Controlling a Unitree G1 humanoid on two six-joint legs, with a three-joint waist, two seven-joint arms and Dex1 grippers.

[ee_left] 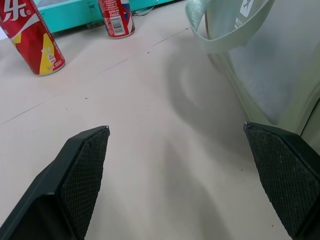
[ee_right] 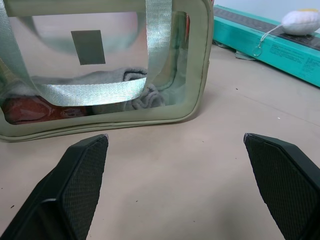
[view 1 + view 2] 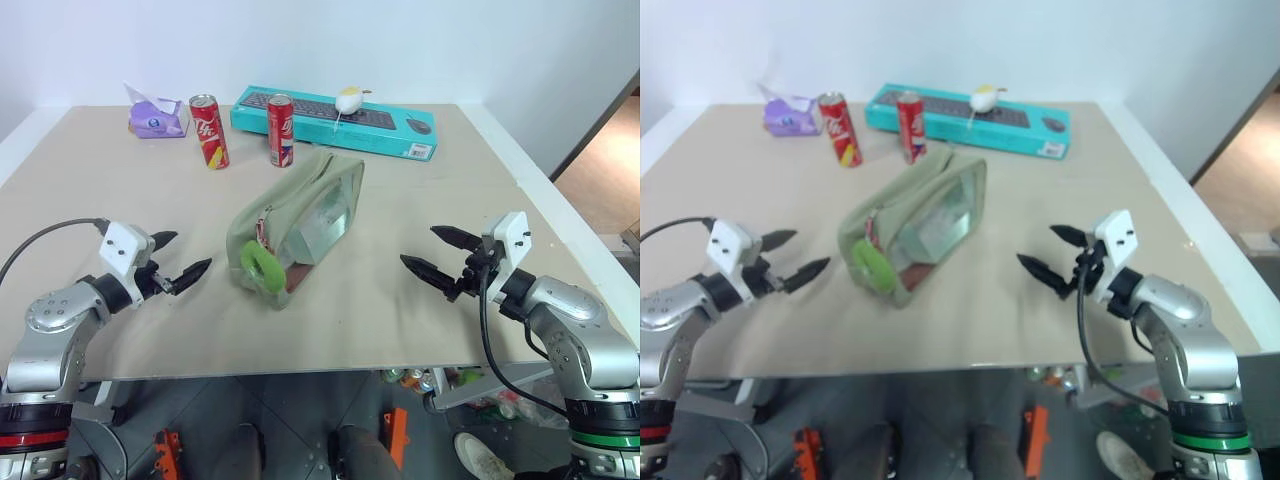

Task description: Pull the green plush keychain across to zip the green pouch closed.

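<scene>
pouch (image 3: pixel 300 225): sat mid-bench (image 3: pixel 400 200), keychain (image 3: pixel 261 266) at its near end
left pincer (image 3: pixel 180 258): wide open, empty
right pincer (image 3: pixel 432 255): same deal

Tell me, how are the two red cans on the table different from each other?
Both cans stand upright. The left can has a yellow patch low on its side; the right can has a white and blue label there instead. The right can stands just in front of the teal keyboard box; the left can stands apart from it, nearer the purple packet. Both are red drink cans with silver tops, standing behind the green pouch.
</scene>
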